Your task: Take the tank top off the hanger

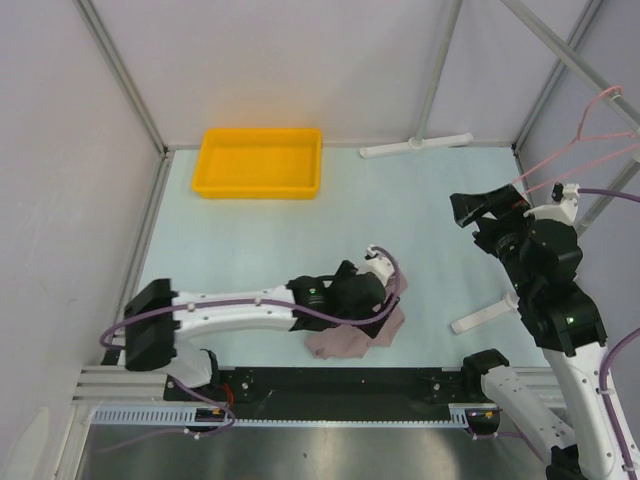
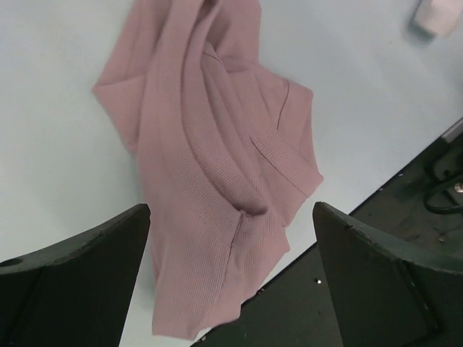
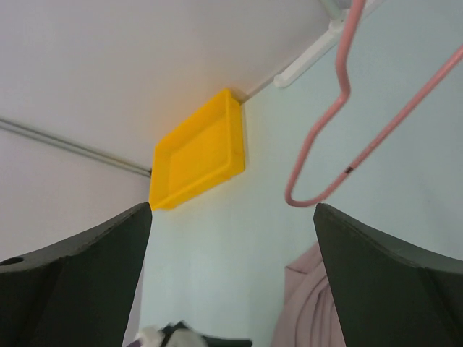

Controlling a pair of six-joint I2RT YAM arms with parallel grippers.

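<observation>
The pink-mauve tank top [image 1: 335,345] lies crumpled on the table near the front edge, off the hanger. My left gripper [image 1: 372,305] hovers just above it, open and empty. In the left wrist view the tank top [image 2: 217,144] spreads between and beyond the open left gripper [image 2: 231,208]. The light-pink wire hanger [image 1: 570,160] hangs bare at the far right on the rack. My right gripper [image 1: 478,210] is raised to the left of it, open and empty. In the right wrist view the hanger [image 3: 340,94] is above and right of the open right gripper [image 3: 232,206], and the tank top [image 3: 311,303] shows at the bottom.
A yellow bin [image 1: 258,190] stands at the back left and also shows in the right wrist view [image 3: 202,184]. White rack feet [image 1: 415,146] [image 1: 485,315] and grey poles stand at the back and right. A black rail [image 1: 330,385] borders the table's front edge.
</observation>
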